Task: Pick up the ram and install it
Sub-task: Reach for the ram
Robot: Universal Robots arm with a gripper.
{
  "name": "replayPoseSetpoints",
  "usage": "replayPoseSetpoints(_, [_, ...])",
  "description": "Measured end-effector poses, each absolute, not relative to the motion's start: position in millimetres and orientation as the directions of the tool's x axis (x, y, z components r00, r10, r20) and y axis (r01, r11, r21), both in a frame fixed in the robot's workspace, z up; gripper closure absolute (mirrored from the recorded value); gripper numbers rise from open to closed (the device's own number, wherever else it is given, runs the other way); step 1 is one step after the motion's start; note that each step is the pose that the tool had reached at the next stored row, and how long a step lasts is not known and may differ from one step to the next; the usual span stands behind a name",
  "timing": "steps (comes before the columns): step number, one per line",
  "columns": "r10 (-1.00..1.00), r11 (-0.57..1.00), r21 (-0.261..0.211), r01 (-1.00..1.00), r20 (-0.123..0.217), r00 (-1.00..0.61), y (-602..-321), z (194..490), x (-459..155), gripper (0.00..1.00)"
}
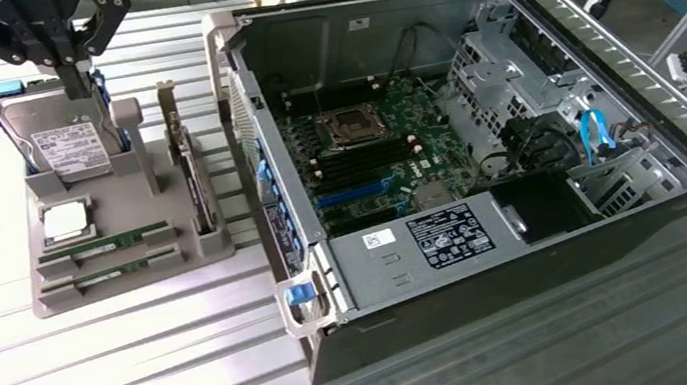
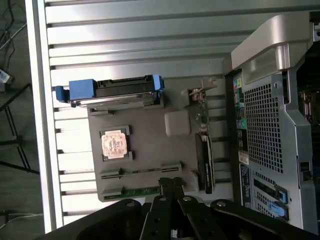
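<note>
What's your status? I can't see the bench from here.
Claw shut, empty, hanging above the grey plastic tray. Slim green ram sticks both seated in tray slots. Nothing lying over them.

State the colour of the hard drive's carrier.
The carrier is blue, clearest in the wrist view.

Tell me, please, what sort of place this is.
Probably a robotics lab or workshop bench for computer assembly: an opened desktop computer case lies on a slatted metal table, beside a grey fixture tray holding a hard drive and a processor.
</note>
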State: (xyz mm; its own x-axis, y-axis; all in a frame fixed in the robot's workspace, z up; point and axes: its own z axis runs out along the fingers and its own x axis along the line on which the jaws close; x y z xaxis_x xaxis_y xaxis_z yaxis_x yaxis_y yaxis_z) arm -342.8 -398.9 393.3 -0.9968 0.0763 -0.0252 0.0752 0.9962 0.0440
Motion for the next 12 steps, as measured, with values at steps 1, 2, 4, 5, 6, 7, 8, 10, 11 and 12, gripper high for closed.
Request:
replayPoseSetpoints(1, [0.076,0.996,0.044,0.075,-0.025,-0.997,-398.9,393.3,-343.6,0.89])
replayPoseSetpoints(2, [0.076,0.996,0.044,0.075,-0.025,-0.997,-398.9,393.3,-343.6,0.89])
replayPoseSetpoints(4, [0.076,0.996,0.044,0.075,-0.025,-0.997,-398.9,393.3,-343.6,0.89])
replayPoseSetpoints(5, [0.076,0.996,0.044,0.075,-0.025,-0.997,-399.1,393.3,-343.7,0.89])
replayPoseSetpoints(6, [0.076,0.996,0.044,0.075,-0.025,-0.997,-399.6,393.3,-343.8,0.89])
replayPoseSetpoints(7, [0.076,0.996,0.044,0.075,-0.025,-0.997,-400.3,393.3,-343.8,0.89])
replayPoseSetpoints(8, [0.076,0.996,0.044,0.075,-0.025,-0.997,-400.9,393.3,-343.7,0.89])
replayPoseSetpoints(10, [0.076,0.996,0.044,0.075,-0.025,-0.997,-404.1,393.3,-343.7,0.89])
replayPoseSetpoints(11, [0.076,0.996,0.044,0.075,-0.025,-0.997,-405.4,393.2,-343.7,0.89])
replayPoseSetpoints(12, [0.076,0.996,0.044,0.075,-0.025,-0.997,-407.0,393.2,-343.7,0.89])
